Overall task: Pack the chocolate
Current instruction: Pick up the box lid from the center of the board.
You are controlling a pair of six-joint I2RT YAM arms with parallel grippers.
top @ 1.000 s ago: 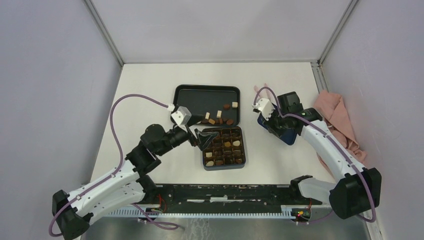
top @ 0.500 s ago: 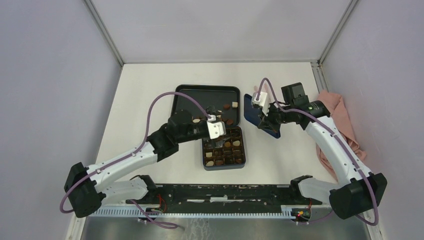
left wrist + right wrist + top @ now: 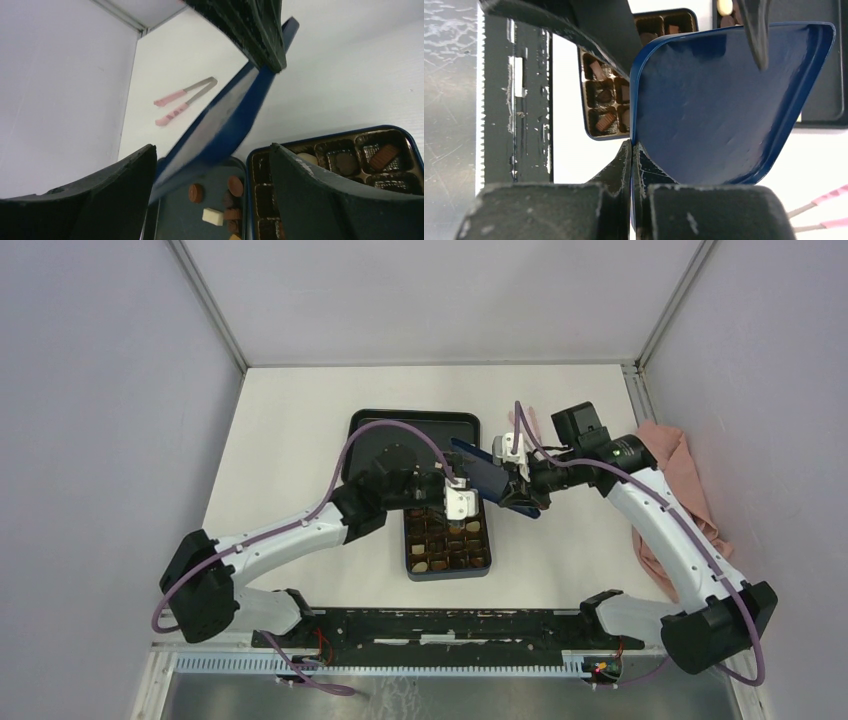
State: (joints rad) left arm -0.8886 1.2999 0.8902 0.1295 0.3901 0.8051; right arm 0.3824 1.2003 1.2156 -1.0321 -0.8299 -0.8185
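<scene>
Blue lid [image 3: 724, 100]: flat, with rounded corners and a raised rim. It is held tilted off the table [image 3: 300, 440], over the right end of the black tray [image 3: 400, 435] and the far right corner of the box [image 3: 447, 575].

Right gripper [image 3: 633, 150]: clenched on the lid. Its two fingers are pinched together over the lid's rim at one edge, one finger on each face. It holds nothing else.

Left gripper [image 3: 210, 150]: spread wide and holding nothing. Its fingers [image 3: 100, 200] stand well apart above the far side of the box. In the left wrist view the lid's lower corner dips into the gap between them; whether it touches either finger cannot be told.

Chocolate [image 3: 212, 216]:
- Several loose pieces lie on the black tray near its right end: round brown ones and one cream block.
- More pieces sit in the square compartments of the box, one to a cell. Some cells look empty.

Box: dark, blue-rimmed and uncovered. It sits at the middle of the table, just on the near side of the tray.

Black tray: shallow, toward the far edge of the table.

Pink tweezers [image 3: 185, 100]: lying flat on the table to the right of the tray, apart from both grippers.

Pink cloth [image 3: 680, 475]: bunched up at the right edge of the table.
</scene>
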